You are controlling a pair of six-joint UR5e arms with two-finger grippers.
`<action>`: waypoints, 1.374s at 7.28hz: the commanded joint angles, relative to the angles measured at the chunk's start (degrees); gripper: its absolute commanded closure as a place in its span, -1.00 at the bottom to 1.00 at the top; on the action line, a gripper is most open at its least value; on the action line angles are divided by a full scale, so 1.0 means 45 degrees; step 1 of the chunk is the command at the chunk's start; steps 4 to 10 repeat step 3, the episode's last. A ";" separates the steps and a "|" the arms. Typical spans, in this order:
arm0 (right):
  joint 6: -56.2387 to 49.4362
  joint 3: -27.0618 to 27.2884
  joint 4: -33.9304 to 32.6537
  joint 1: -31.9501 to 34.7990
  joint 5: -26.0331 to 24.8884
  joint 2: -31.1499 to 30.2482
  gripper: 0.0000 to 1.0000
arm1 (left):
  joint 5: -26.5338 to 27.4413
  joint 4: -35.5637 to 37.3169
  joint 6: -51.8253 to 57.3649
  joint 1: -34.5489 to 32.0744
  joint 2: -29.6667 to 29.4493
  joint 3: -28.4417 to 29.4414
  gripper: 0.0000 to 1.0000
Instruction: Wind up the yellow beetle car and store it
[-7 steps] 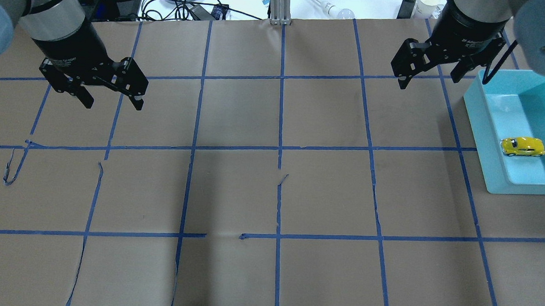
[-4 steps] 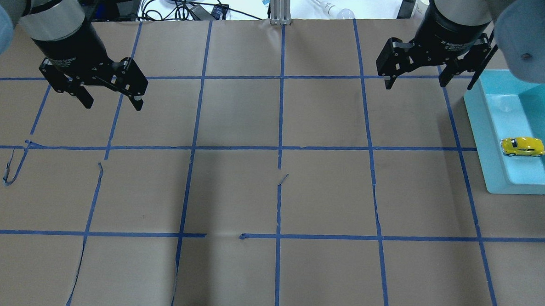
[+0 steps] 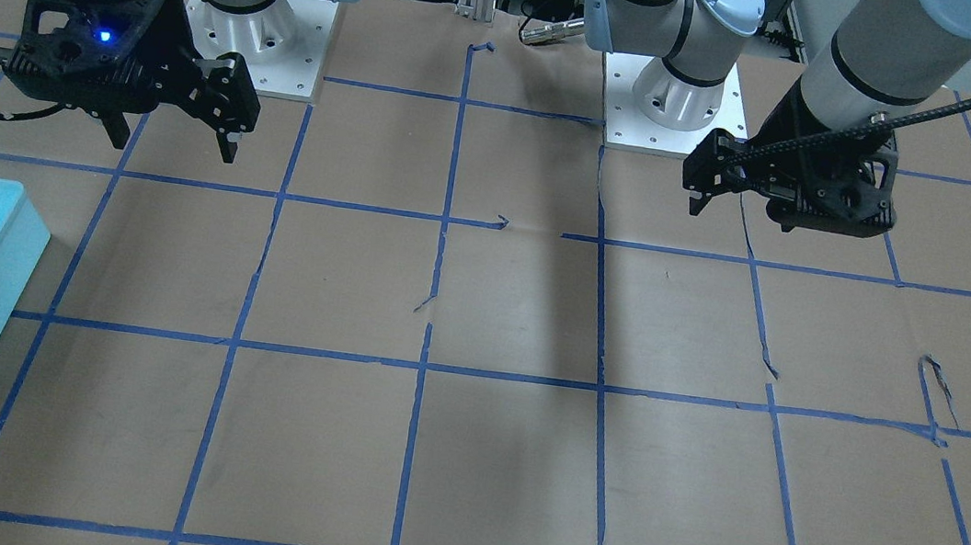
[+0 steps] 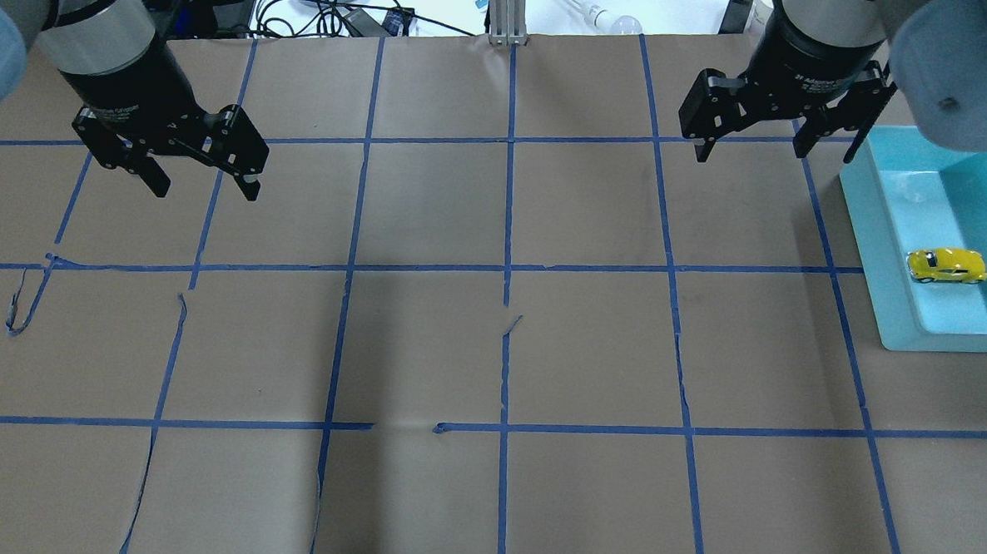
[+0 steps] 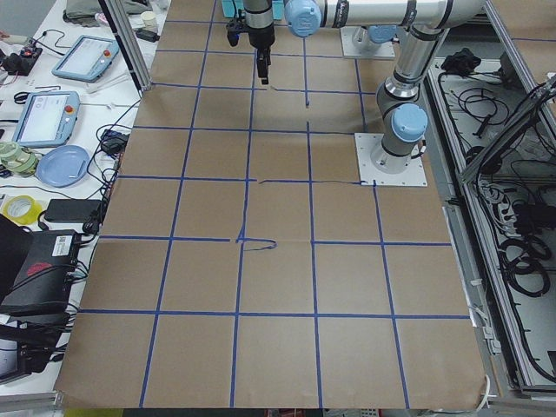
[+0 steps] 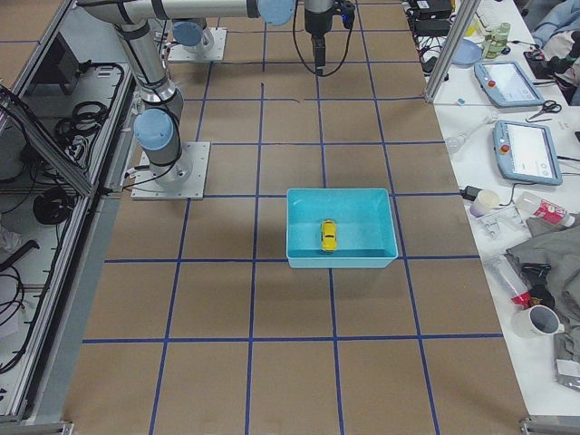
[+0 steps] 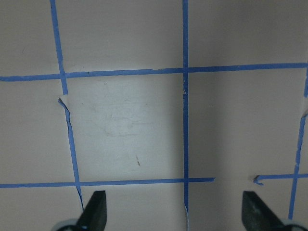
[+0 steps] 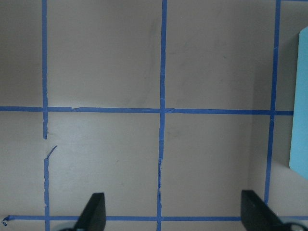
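The yellow beetle car (image 4: 946, 265) is a tiny, glossy, bright-yellow toy with a rounded body, a dark window and small black wheels. It stands upright on its wheels on the floor of the light-blue bin (image 4: 868, 243). It is clear of the bin's walls and nearer the middle than any corner.

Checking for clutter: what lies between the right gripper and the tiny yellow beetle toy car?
Overhead view: only brown paper tabletop with blue tape lines, then the turquoise plastic bin's wall; the car sits inside.
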 commanded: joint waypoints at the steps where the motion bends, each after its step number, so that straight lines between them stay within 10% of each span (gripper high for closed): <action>1: -0.0008 0.0015 0.0013 -0.0013 -0.0017 0.0001 -1.00 | -0.0021 0.0019 -0.0093 -0.0020 -0.0157 -0.0023 -1.00; 10: -0.0047 0.0015 -0.0026 0.0007 -0.0017 0.0001 -1.00 | -0.0002 0.0000 0.0004 0.0000 -0.0060 -0.0062 -1.00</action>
